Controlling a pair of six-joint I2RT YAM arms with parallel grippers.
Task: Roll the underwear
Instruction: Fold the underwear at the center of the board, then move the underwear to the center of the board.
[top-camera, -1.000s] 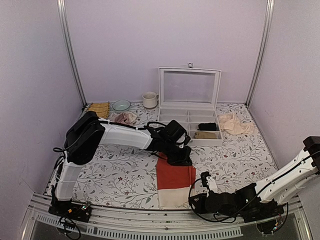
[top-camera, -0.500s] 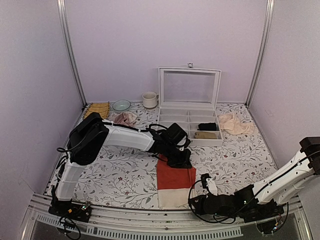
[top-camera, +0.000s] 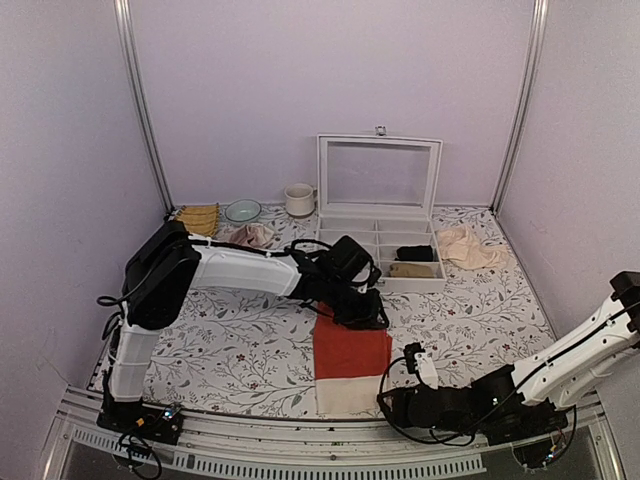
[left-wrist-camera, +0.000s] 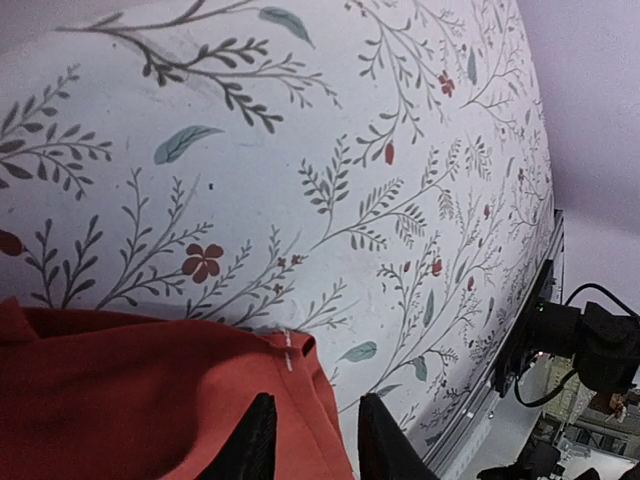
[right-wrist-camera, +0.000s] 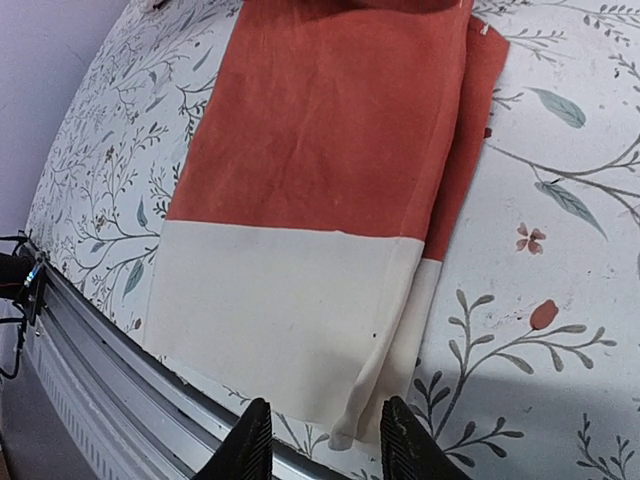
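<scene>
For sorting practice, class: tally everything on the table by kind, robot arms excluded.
Underwear: 1
Loose cloths: 2 (pink cloth, beige cloth)
Yellow ribbed piece: 1
Mug: 1
Bowl: 1
Box: 1
Bundles in the box: 2 (black bundle, tan bundle)
Total: 9

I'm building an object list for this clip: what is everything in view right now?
underwear: one, red-orange with cream waistband, flat, near centre
organiser box: one, white, lid up, far centre
dark item: one, black, in a right compartment
tan item: one, in the next compartment nearer
mug: one, cream, left of the box
bowl: one, pale green, left of the mug
yellow cloth: one, mustard, far left
pink cloth: one, dusty pink, beside the bowl
beige cloth: one, pale, right of the box
tablecloth: one, white floral
left gripper: black, open, at the underwear's far corner
right gripper: black, open, at the waistband
</scene>
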